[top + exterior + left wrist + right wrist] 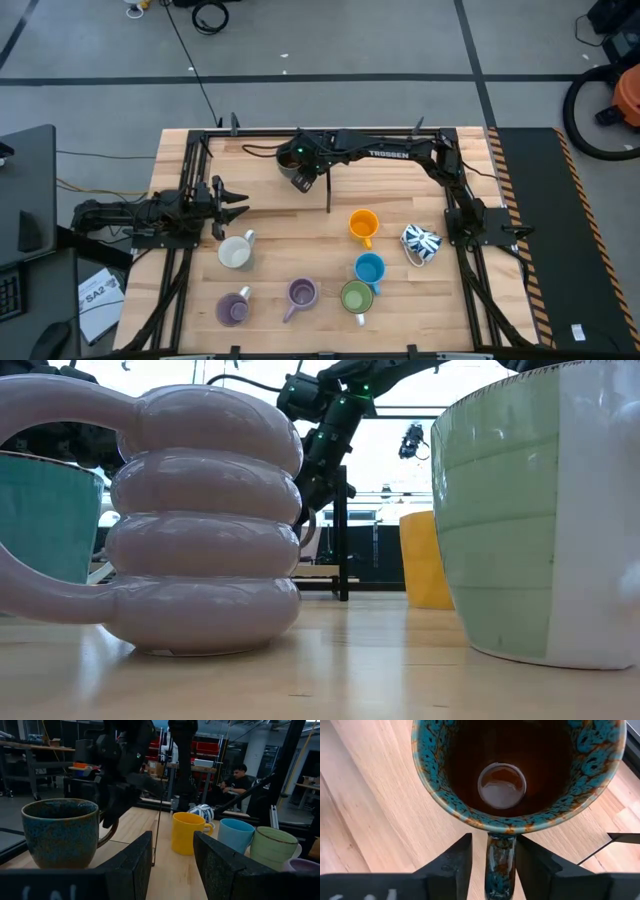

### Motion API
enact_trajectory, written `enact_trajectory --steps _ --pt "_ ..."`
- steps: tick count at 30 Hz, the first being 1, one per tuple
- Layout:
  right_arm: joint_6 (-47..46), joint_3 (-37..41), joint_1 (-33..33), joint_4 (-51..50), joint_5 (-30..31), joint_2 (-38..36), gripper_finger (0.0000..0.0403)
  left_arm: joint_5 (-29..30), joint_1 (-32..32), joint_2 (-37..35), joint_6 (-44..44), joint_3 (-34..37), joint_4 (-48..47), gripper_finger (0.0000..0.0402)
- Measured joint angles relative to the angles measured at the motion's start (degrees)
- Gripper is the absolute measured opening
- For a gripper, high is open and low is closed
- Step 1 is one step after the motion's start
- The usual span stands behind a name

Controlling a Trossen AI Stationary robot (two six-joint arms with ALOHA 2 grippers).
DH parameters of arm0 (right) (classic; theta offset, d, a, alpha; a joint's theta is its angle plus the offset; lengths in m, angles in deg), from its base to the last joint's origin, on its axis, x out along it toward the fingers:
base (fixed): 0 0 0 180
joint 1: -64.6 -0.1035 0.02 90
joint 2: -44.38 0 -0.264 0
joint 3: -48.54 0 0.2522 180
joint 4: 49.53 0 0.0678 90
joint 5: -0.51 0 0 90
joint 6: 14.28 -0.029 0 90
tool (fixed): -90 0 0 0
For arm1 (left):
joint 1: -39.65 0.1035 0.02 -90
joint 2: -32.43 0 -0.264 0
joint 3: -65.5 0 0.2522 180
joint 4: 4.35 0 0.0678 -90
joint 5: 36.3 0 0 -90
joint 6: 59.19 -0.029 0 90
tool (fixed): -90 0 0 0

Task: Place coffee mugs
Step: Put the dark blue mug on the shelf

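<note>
- Right now the right gripper (492, 857) is over the far middle of the tabletop (270, 215), pointing down at the dark grey mug (517, 772).
- Its two fingers (455, 862) sit on each side of the mug's handle, and a thin gap shows on both sides. So the gripper is open a little and is not squeezing the handle.
- The dark grey mug stands upright on the wood. It has blue-green speckles on its rim and is dark inside.
- The left gripper (235, 202) waits raised at the left side of the tabletop. It is open and holds nothing.
- The white mug (236, 251) stands just in front of the left gripper.
- The orange mug (363, 225) is right of the middle, and the white mug with blue pattern (421, 243) is to the right of it.
- The blue mug (369, 268) is near the orange one, and the green mug (357, 297) touches it or nearly does.
- Two purple mugs stand at the near edge: one purple mug (302, 294) is close to the green mug, and the other purple mug (232, 309) is further left.
- A thin dark post (328, 190) stands beside the dark grey mug.
- A person (235, 782) sits in the room past the tabletop.
</note>
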Motion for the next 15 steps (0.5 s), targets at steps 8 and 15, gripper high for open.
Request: enact_trajectory --steps 8,15 --pt "-0.1 0.0 0.3 0.0 -0.3 -0.1 0.0154 0.0 0.0 0.0 0.0 0.0 0.0 0.0151" --pt "0.2 -3.9 1.0 -3.3 -1.6 -0.1 0.0154 0.0 0.0 0.0 0.0 0.0 0.0 0.0151"
